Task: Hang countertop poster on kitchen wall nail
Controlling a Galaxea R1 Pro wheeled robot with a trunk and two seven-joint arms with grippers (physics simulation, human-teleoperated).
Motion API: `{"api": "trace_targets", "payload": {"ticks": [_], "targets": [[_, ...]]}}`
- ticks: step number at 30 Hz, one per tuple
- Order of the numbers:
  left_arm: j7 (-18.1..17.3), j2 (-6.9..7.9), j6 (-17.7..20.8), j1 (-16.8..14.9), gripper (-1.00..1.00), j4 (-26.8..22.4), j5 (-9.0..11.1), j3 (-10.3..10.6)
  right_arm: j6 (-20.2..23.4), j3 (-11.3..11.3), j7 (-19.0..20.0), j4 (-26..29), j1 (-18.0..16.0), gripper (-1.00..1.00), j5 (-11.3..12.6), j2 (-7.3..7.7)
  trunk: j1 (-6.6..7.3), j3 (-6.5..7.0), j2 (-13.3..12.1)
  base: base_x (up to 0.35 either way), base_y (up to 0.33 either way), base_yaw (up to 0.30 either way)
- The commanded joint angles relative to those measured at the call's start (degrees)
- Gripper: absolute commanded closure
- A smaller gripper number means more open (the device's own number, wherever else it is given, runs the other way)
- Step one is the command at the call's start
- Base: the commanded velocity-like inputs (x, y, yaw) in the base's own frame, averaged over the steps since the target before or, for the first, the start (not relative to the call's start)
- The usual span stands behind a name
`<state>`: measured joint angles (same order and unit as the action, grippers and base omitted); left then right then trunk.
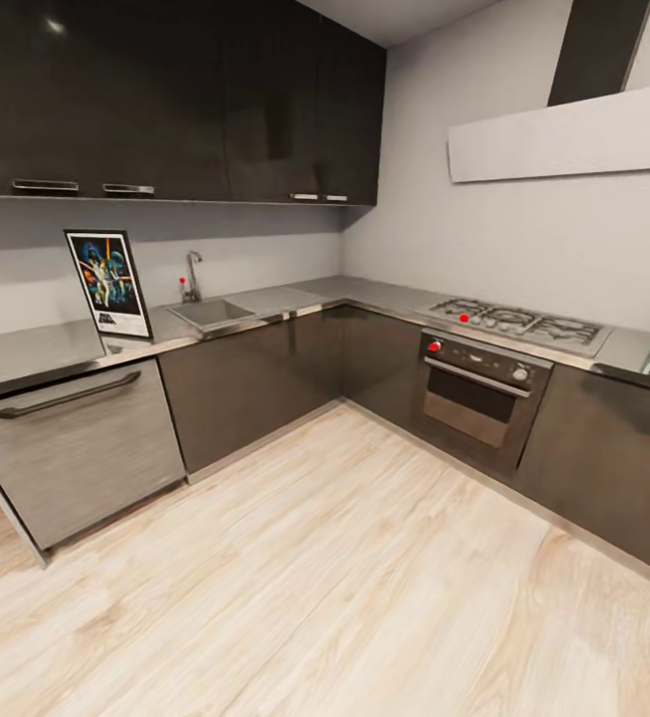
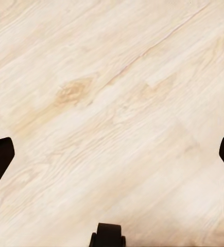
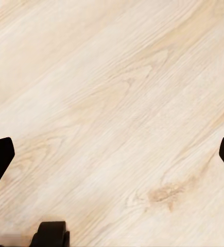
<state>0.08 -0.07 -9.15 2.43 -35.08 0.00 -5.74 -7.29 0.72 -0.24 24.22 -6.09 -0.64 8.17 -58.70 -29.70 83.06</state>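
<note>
Kitchen corner seen from the head view, L-shaped layout. One poster (image 1: pixel 109 283), upright rectangle, black frame, white border, colourful figures on dark blue, stands on the kitchen countertop (image 1: pixel 36 349) clear of the pale grey wall, left of the sink (image 1: pixel 210 313). Countertop is smooth grey with a shiny metal front edge, running along both walls over dark glossy base cabinets (image 1: pixel 255 383). Sink is one square inset basin, one curved metal tap (image 1: pixel 193 274) behind it, a small red-topped item just beside the tap, too small to identify. Below the poster, one brushed-metal appliance front (image 1: pixel 76 448) with a long dark bar handle. On the right run: one gas hob (image 1: pixel 519 324) with several grated burners, one oven (image 1: pixel 479 398) under it with one red knob visible. Dark glossy upper cabinets (image 1: pixel 165 95) with four metal handles hang above the left run; one pale flat hood (image 1: pixel 563 134) with a dark chimney hangs over the hob. Wall nails too small to make out. Pale wood-grain plank floor (image 1: pixel 344 568) lies open between robot and counter.

Left gripper (image 2: pixel 112 154) over bare planks, dark fingertips at opposite frame edges, spread wide, holding nothing. Right gripper (image 3: pixel 112 154) the same: fingers wide apart, released, floor beneath.
</note>
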Motion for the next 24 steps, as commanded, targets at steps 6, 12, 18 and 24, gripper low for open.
{"api": "trace_targets", "payload": {"ticks": [6, 12, 18, 24], "targets": [[0.01, 0.00, -0.04, 0.01, -1.00, -0.08, 0.00, -0.06, -0.18, 0.07, -0.02, -0.05, -0.05, -1.00, -0.06, 0.01, -0.03, -0.05, 0.02, 0.277, -0.220, 0.004], [0.01, -0.01, -0.03, 0.02, -1.00, -0.07, 0.00, -0.06, -0.22, 0.07, -0.02, -0.05, -0.06, -1.00, -0.06, 0.01, -0.03, -0.05, 0.02, 0.277, -0.220, 0.048], [0.01, -0.01, -0.06, 0.00, -1.00, -0.08, 0.00, -0.06, -0.26, 0.07, -0.02, -0.05, -0.05, -1.00, -0.06, 0.01, -0.03, -0.05, 0.02, 0.277, -0.220, 0.123], [0.03, 0.00, -0.07, -0.01, -1.00, -0.08, 0.00, -0.06, -0.27, 0.07, -0.05, -0.05, -0.03, -1.00, -0.06, -0.06, -0.03, -0.05, 0.02, 0.277, -0.220, 0.260]]}}
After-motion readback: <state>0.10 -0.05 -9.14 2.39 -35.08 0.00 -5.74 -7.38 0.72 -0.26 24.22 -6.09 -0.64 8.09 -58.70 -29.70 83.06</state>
